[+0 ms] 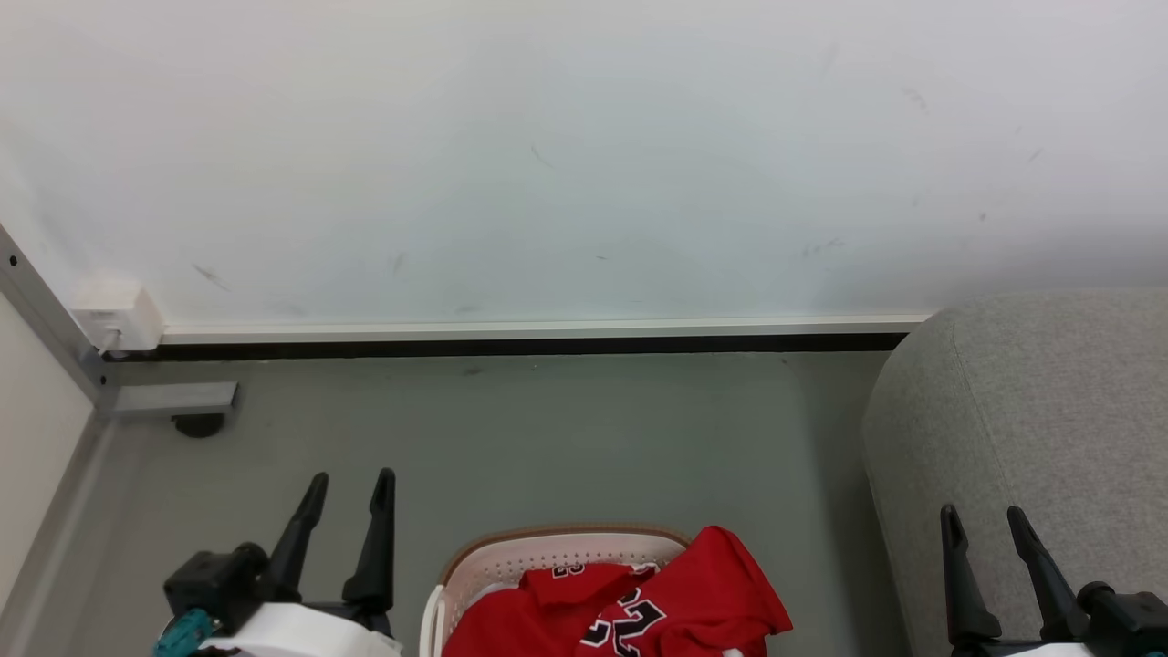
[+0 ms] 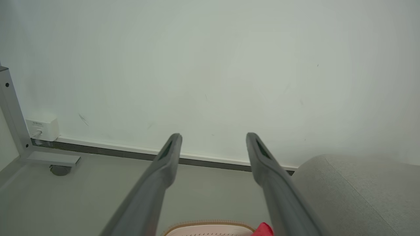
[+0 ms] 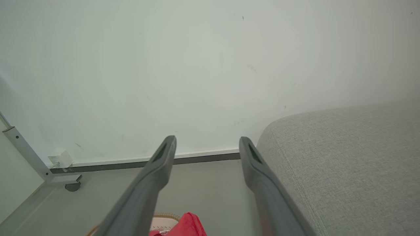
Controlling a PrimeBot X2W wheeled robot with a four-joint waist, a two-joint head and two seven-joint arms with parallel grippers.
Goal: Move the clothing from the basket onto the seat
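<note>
The red clothing (image 1: 630, 607) with black-and-white numerals lies heaped in the cream basket (image 1: 484, 566) with a brown rim, at the bottom middle of the head view; part of it drapes over the basket's right rim. The light-grey seat (image 1: 1031, 429) stands to the right of the basket. My left gripper (image 1: 351, 482) hangs open to the left of the basket, nothing between its fingers. My right gripper (image 1: 985, 516) is open in front of the seat. In the left wrist view the basket rim (image 2: 210, 226), a corner of clothing (image 2: 264, 230) and the seat (image 2: 354, 193) appear beyond the open left gripper (image 2: 213, 136). The right wrist view holds the right gripper (image 3: 207, 139), clothing (image 3: 188, 226) and seat (image 3: 344, 164).
A pale wall (image 1: 584, 155) with a white and black skirting (image 1: 538, 336) runs behind the grey floor (image 1: 547, 438). At the left stand a grey metal frame leg with a caster (image 1: 196, 424) and a white socket box (image 1: 114, 315).
</note>
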